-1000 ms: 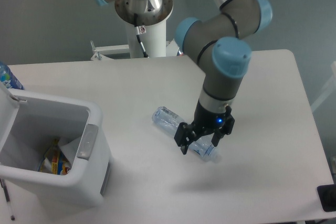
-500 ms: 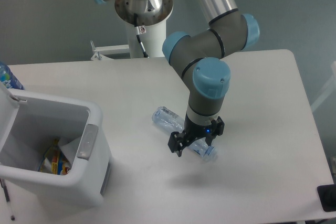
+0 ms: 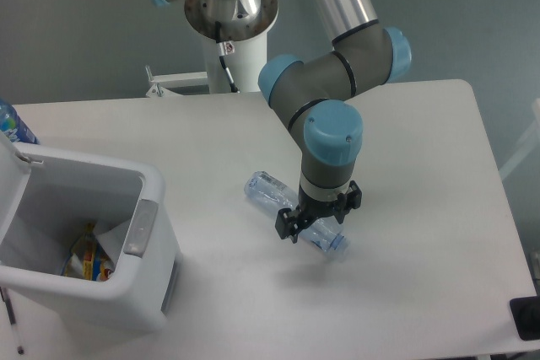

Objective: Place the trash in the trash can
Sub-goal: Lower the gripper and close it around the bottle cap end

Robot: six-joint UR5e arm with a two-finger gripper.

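Near the table's (image 3: 422,124) middle, the gripper (image 3: 318,223) hovers above the bottle (image 3: 291,225), fingers spread; it should center on the body before squeezing.

This is looking like a robotics lab or test room rather than a home. An industrial-style grey arm (image 3: 337,65) with light blue joint caps is standing on a white post (image 3: 236,48) bolted behind a plain white table (image 3: 422,149), and a bare grey-green floor (image 3: 76,23) is stretching out behind it. A white bin (image 3: 84,242) is sitting open on the table, like a staged test prop.
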